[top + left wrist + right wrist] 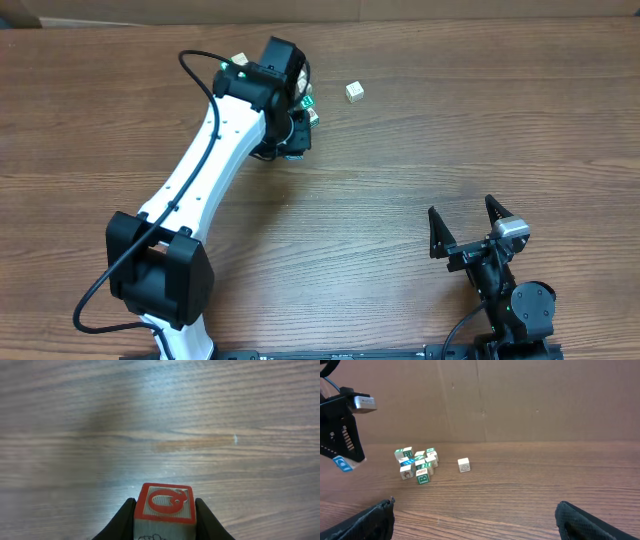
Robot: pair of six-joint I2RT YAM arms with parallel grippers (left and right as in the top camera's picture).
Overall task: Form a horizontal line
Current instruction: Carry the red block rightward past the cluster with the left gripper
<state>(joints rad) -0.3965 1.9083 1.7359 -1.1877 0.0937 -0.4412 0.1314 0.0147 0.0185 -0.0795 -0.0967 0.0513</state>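
Note:
My left gripper (165,504) is shut on a small cream cube (164,510) whose top face has a red frame and a red ring; it hangs above bare table. In the overhead view the left arm (225,140) reaches to the far middle and covers part of an irregular bunch of cream-and-teal cubes (311,106) (417,466). One cube (353,92) (464,465) stands alone to the right of the bunch. No horizontal line of cubes is in view. My right gripper (462,210) (475,520) is open and holds nothing, near the front right.
Another cube (238,60) shows just left of the left wrist at the far side. A brown cardboard wall (520,400) rises behind the wooden table (420,150). The right arm's base (525,310) sits at the front edge.

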